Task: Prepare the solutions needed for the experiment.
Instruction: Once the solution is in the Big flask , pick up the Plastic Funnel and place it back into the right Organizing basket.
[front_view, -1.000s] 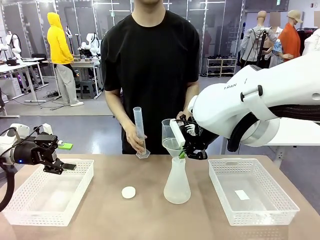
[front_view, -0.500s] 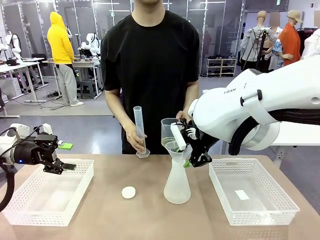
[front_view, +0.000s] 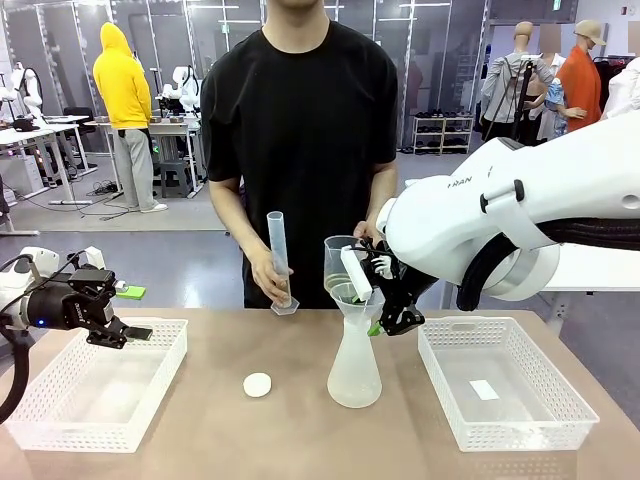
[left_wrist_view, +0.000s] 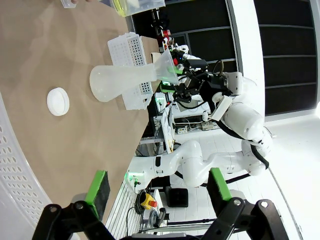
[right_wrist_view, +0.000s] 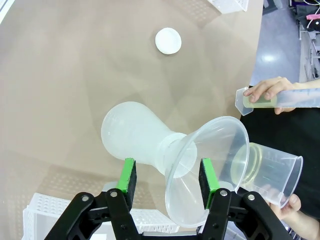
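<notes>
A clear conical flask stands mid-table with a clear funnel in its neck. My right gripper is open, with one green pad inside the funnel's mouth and the other outside its wall. Behind it, a person's hand holds a clear beaker whose pale yellow solution lies at the bottom. The person's other hand holds a tall measuring cylinder, upright on the table, with a little yellow liquid at its base. My left gripper hangs open and empty above the left basket.
A small white round cap lies on the table left of the flask. A white basket with a small white slip in it stands at the right. The person stands close against the far table edge.
My right gripper's fingers have spread apart off the funnel and eased slightly right. The funnel stays in the flask. The left arm and the person's hands have barely moved.
</notes>
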